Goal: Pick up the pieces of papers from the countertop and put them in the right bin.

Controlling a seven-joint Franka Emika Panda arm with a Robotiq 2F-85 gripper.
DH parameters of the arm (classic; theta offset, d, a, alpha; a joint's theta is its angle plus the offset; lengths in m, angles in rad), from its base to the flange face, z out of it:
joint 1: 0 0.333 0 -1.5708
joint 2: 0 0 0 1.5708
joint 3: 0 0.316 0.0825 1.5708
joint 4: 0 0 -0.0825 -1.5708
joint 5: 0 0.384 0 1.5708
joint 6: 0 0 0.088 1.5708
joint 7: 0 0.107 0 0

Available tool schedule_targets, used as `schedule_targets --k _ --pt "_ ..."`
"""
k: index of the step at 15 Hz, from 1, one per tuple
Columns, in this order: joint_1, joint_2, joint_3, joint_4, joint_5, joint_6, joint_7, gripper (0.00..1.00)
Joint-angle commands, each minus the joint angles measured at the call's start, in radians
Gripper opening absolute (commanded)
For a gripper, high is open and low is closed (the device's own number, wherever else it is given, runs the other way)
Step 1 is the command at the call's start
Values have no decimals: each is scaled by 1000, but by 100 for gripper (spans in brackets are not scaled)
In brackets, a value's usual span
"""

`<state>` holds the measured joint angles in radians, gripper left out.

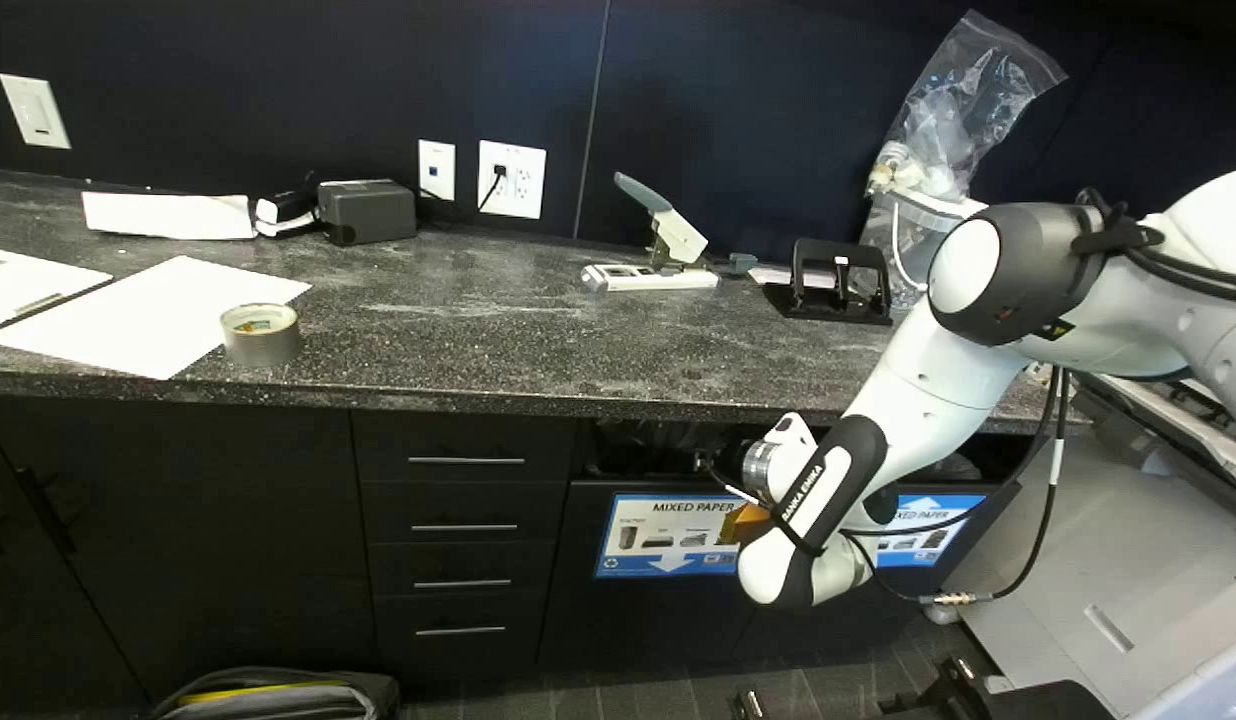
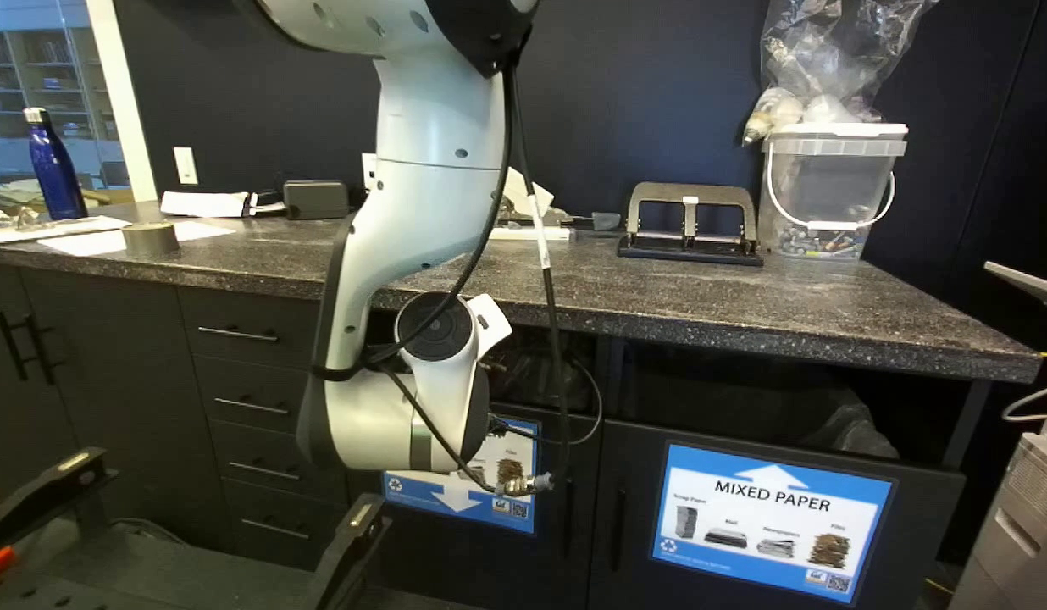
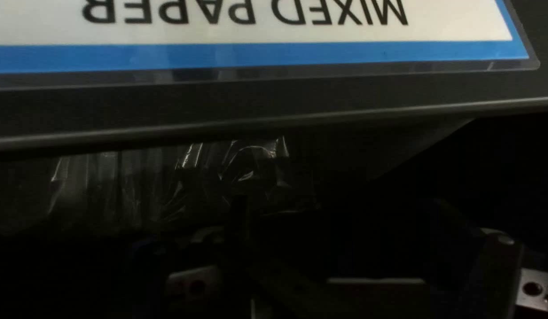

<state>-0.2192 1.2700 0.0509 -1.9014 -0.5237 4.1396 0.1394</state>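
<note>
In the wrist view, my gripper (image 3: 345,208) is open, its dark fingers (image 3: 239,219) far apart and nothing visible between them. It reaches into the dark opening of the left-hand bin (image 3: 274,104), past the front's top edge, where a clear liner (image 3: 247,170) shows. Both exterior views hide the jaws behind the wrist and bin front. That front has a down-arrow MIXED PAPER sign (image 1: 670,536); the bin on the right (image 2: 773,521) has an up arrow. No small pieces of papers can be made out on the countertop (image 1: 478,330) or in the dark opening.
Large flat sheets (image 1: 143,315) and a tape roll (image 1: 261,335) lie on the counter. A stapler (image 1: 658,250), hole punch (image 2: 691,222) and clear bucket (image 2: 828,182) stand along the back. The counter's thick front edge (image 2: 744,335) overhangs the bin openings, close to the arm.
</note>
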Motion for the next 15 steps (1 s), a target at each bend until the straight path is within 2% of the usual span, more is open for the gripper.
schedule_targets --k 1,3,4,7,9,10,11,12,14,15 --pt "46 -95 -54 -112 12 -18 -63 100" --pt "62 -166 -82 -202 11 -47 -94 100" --pt "72 -213 -102 -262 6 -98 -106 100" --pt "46 -353 -113 -421 -74 -230 -112 100" --pt "63 -460 -160 -524 -154 -319 -72 100" --pt "18 -511 -129 -575 -168 -385 -126 100" --pt "58 -564 -183 -607 -227 -432 -74 100" --pt "49 -618 -187 -644 -279 -498 -73 100" --pt "-18 -726 -157 -699 -466 -645 -32 100" --pt "-74 -780 -110 -730 -553 -724 -7 100"
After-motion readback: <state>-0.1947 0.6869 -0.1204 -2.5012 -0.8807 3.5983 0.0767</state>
